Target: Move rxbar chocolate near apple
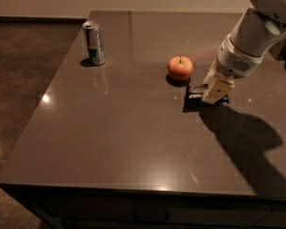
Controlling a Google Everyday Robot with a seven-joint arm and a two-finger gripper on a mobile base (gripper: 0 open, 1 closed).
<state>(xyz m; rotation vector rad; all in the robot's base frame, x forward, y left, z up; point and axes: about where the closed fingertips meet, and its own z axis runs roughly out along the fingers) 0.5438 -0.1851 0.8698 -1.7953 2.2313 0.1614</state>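
The rxbar chocolate [196, 91], a black bar with white lettering, sits between the cream fingers of my gripper [212, 92], just above the dark table [124, 132], with its shadow right under it. The gripper is shut on the bar's middle and hides that part. The apple [180, 67], round and red-orange with a short stem, rests on the table a little to the upper left of the bar, a small gap apart. My white arm reaches in from the upper right.
A silver-blue drink can [94, 43] stands upright at the table's far left. The table's left edge drops to a brown floor [19, 80]. The arm casts a large shadow on the right half of the table.
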